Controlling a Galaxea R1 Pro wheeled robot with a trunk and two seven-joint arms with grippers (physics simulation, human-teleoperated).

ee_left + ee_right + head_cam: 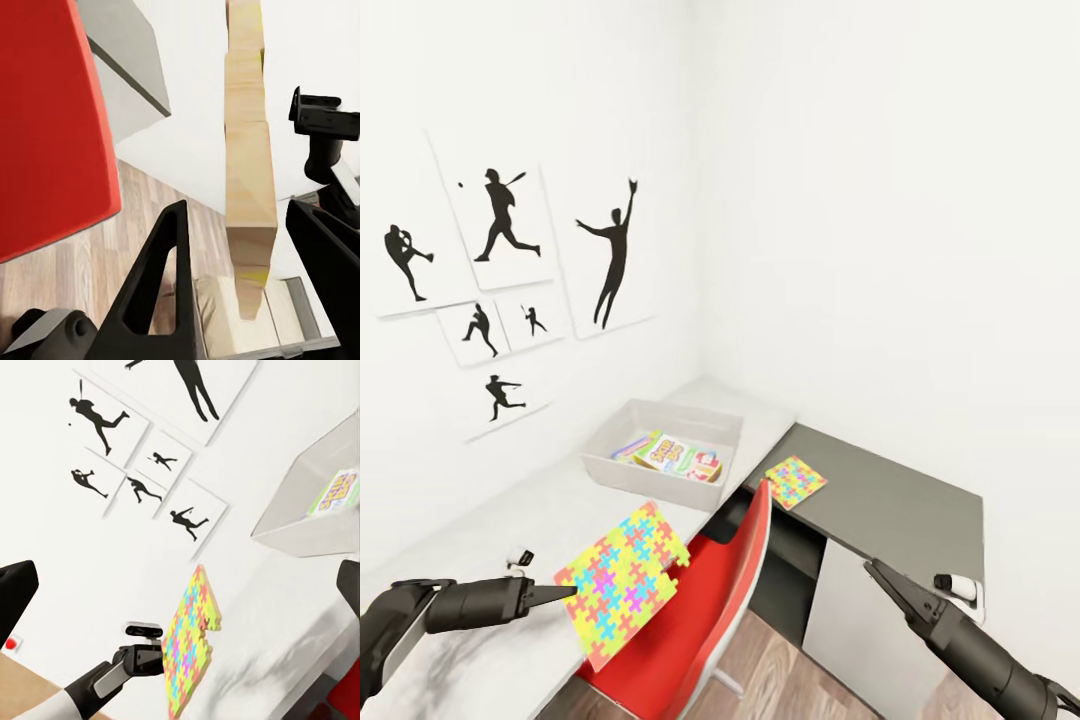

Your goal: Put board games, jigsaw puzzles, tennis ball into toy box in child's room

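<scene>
Over table (510, 520): left gripper (567, 592) pinching tilted jigsaw puzzle (625, 580).

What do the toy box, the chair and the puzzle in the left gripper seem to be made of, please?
Toy box: probably matte light-grey plastic; thin sloped walls, plain rim.
Chair: likely moulded plastic, smooth and slightly glossy; uniform red curved shell.
Puzzle in the left gripper: seemingly wood with a printed face; thin, flat, holds its shape when lifted by one edge.

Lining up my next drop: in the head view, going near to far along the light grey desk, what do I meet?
Left gripper holding the multicolour jigsaw puzzle square → shallow light-grey toy box with printed game boxes inside → white corner wall.
</scene>
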